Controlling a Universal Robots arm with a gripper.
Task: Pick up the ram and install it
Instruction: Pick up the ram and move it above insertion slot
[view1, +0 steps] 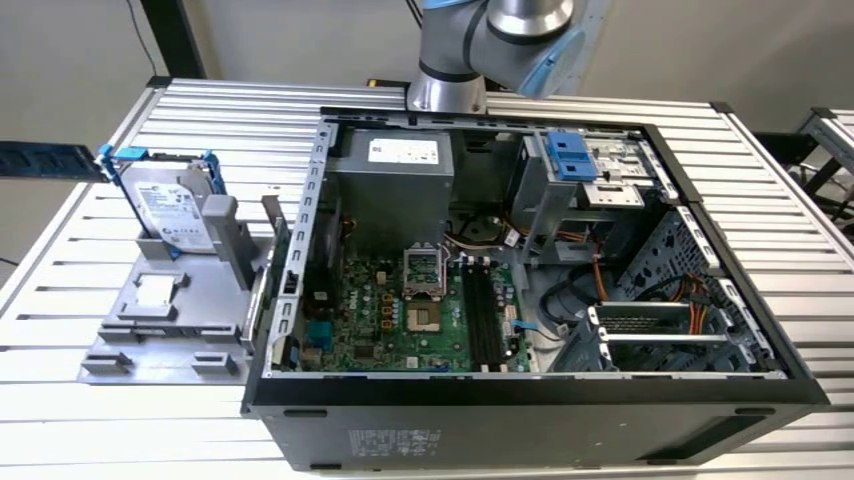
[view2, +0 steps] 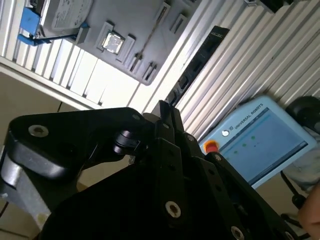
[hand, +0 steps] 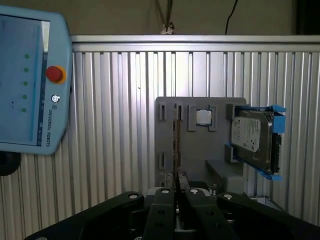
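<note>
My black gripper (hand: 176, 190) is clamped on the long flat dark-blue ram stick (view1: 48, 160) — lies left-right, crosswise to the black mobo slots (view1: 483, 315) (near-far).

Open computer case (view1: 534, 425) is lying on the slatted table (view1: 94, 430)
Silver hard drive (view1: 171, 208) is standing upright on the grey holder (view1: 187, 335) just beside it

Dark lettering (hand: 48, 132) runs beside the red button (hand: 55, 74) on the blue teach pendant (hand: 25, 75). Labels on the hard drive (hand: 252, 137) and the power supply (view1: 394, 185) are illegible.
</note>
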